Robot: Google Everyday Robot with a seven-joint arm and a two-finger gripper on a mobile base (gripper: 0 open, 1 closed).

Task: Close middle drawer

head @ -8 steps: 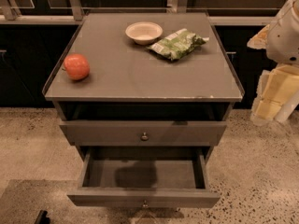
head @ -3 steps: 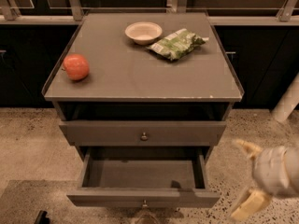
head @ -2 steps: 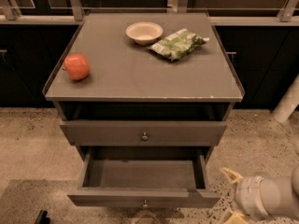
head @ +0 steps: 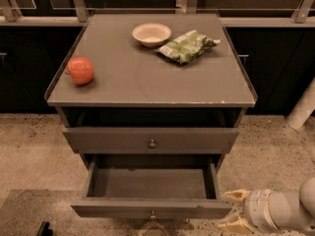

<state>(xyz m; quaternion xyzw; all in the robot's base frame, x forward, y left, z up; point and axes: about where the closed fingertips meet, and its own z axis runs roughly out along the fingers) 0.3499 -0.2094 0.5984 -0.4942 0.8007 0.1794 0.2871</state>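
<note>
While the middle drawer point(head: 123, 208) stands pulled far out of the cabinet, with its grey box interior open to us, the task is not yet done. We have only the one camera view, looking down on the cabinet from the front.

The drawer's front panel sits low in the view, with its small round knob point(head: 152, 214) at the centre. Above it the top drawer point(head: 108, 139) is nearly flush. On the cabinet top point(head: 147, 82) lie a red apple point(head: 80, 70), a pale bowl point(head: 151, 34) and a green snack bag point(head: 186, 45), all well apart from the work.

The gripper point(head: 234, 210) is at the lower right, just beside the right end of the open drawer's front. Its two cream fingers are spread and hold nothing. We cannot tell whether it touches the panel.

We judge that the next move is a push on the front panel, and the risks follow from where the gripper stands:

- **Off-centre push:** force at the right corner rather than near the knob could skew the drawer on its runners and jam it.
- **Slipping off the panel:** a spread finger could slide past the panel's end and miss it.
- **Fast shove:** a hard push could jolt the cabinet and set the apple rolling.
</note>
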